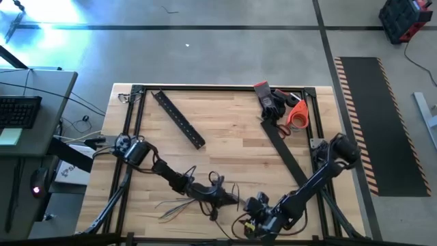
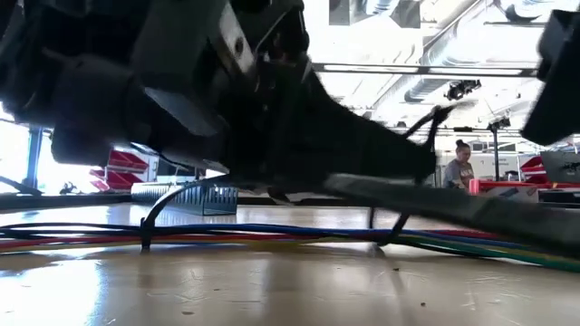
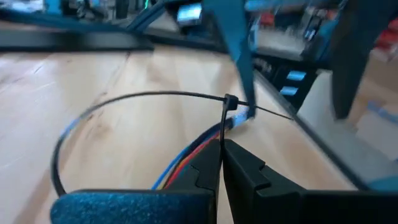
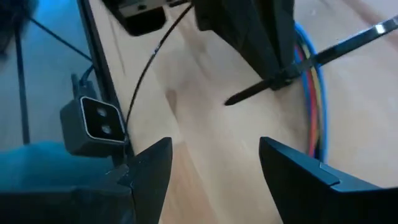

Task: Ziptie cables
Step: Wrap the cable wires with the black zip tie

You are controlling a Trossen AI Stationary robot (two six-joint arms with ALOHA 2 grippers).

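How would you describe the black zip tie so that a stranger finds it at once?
Start at the wooden table and go to its near edge, where the left gripper clamps the tie above thin coloured cables. The black zip tie loops around that bundle: one stiff plastic strap, unlike the soft wires.

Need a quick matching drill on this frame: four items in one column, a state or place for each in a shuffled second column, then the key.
1. left gripper
2. right gripper
3. zip tie
4. scissors

A. open, holding nothing
B. far right corner of the table, orange handles
C. shut on the zip tie
D. looped around the cables, tail sticking out

Pairs: 1-C, 2-A, 3-D, 4-B
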